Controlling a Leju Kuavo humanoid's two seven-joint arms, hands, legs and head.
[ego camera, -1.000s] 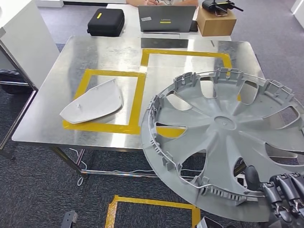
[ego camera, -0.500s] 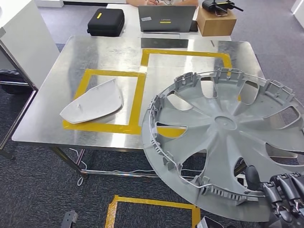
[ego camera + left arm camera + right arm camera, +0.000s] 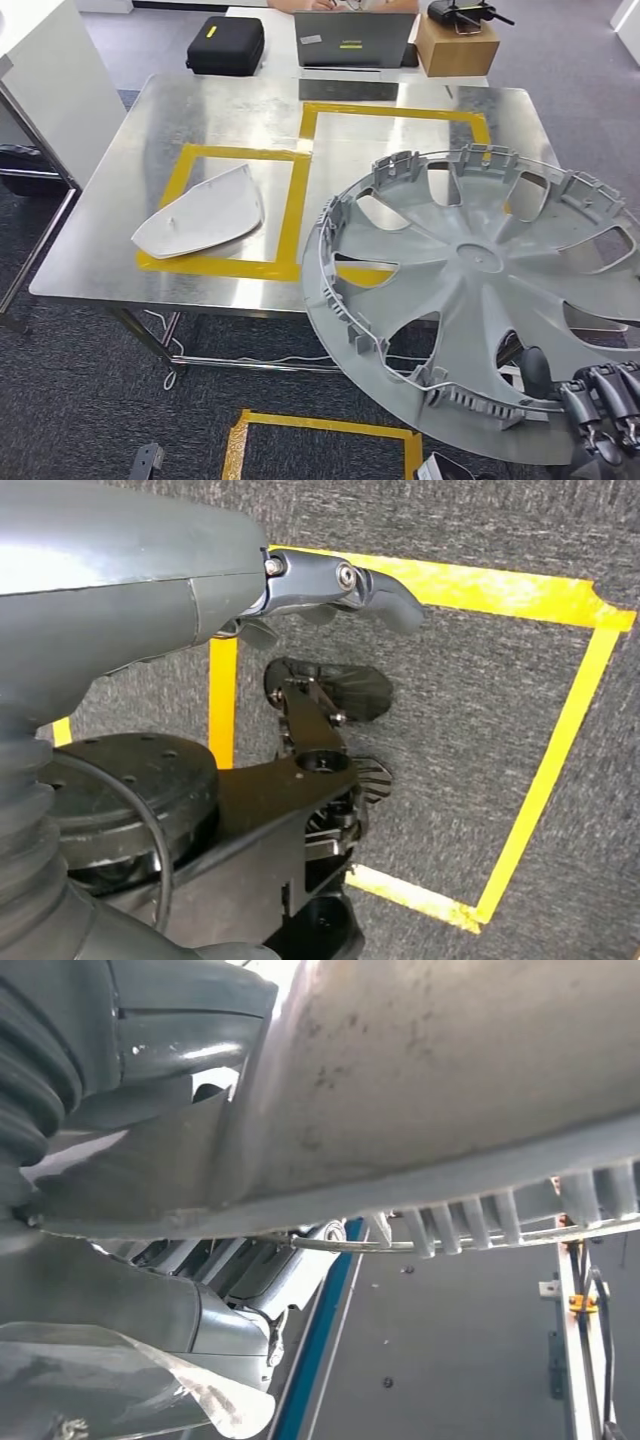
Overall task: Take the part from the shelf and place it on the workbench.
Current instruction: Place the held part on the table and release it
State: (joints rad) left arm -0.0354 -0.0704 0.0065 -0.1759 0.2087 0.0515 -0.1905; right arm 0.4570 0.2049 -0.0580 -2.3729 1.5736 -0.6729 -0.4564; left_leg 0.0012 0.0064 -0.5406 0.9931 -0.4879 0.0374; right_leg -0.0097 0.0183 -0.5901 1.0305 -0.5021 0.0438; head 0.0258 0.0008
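So the robot's right hand (image 3: pixel 596 415) has the big grey wheel cover (image 3: pixel 483 300) by its near rim, thumb on top of the ribbed edge and the darker fingers curled underneath. That edge grip makes sense: the thing is wide and flat with no handle, so pinching the rim is about the only way one hand can carry it. It's held tilted, inner side up, with the far part hanging over the right half of the steel counter (image 3: pixel 226 110) and the near part still out past the counter's front edge, over the carpet. It doesn't look to be resting on anything yet.

The yellow tape outlines (image 3: pixel 290 200) on the counter look like drop zones. The left one already has a white shell part (image 3: pixel 200 212) lying in it, and the cover is hovering over the right-hand one, so that's presumably its target. Probably the job is most of the way there, with only the set-down left.

The left hand (image 3: pixel 332 580) hangs down by the robot's side over the carpet and a yellow floor marking (image 3: pixel 543 770), holding nothing, with the fingers that show stretched out rather than curled.

Compared with a second ago, barely anything differs. The whole view has slid a touch to the right, so that's the camera shifting, not the stuff on the counter. The cover sits a hair further right in the picture, and the grip on the rim looks the same.
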